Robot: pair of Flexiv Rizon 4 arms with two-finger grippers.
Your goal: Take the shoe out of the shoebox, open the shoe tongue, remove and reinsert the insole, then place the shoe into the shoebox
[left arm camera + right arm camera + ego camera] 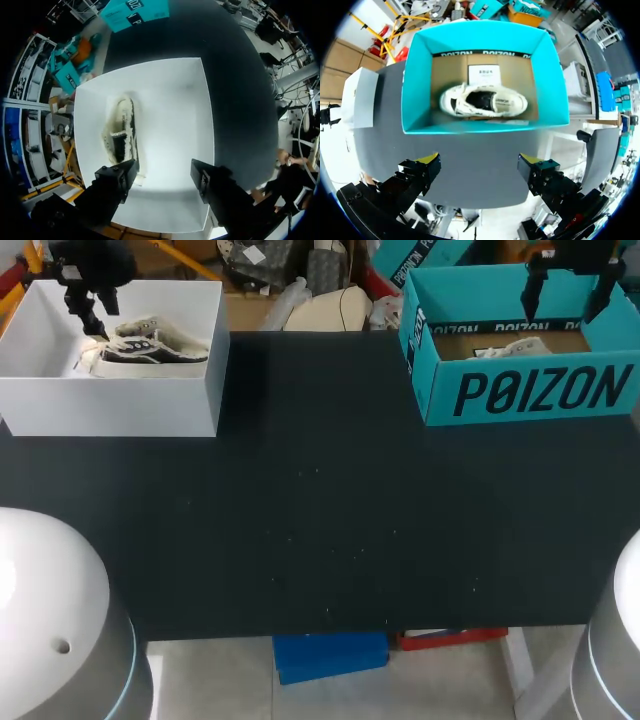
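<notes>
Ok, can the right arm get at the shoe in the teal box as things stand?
Probably yes. The teal box is open-topped, the shoe lies uncovered inside, and the right arm hangs just in front of it, jaws open, with nothing between.

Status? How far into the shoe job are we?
Nothing visibly done: the dark-and-cream shoe lies in the white shoebox, and the white shoe lies in the teal shoebox. In hand: the left gripper is open above the white shoebox and the right gripper is open just in front of the teal shoebox, neither gripping a shoe. Left: take-out, tongue, insole, return.
</notes>
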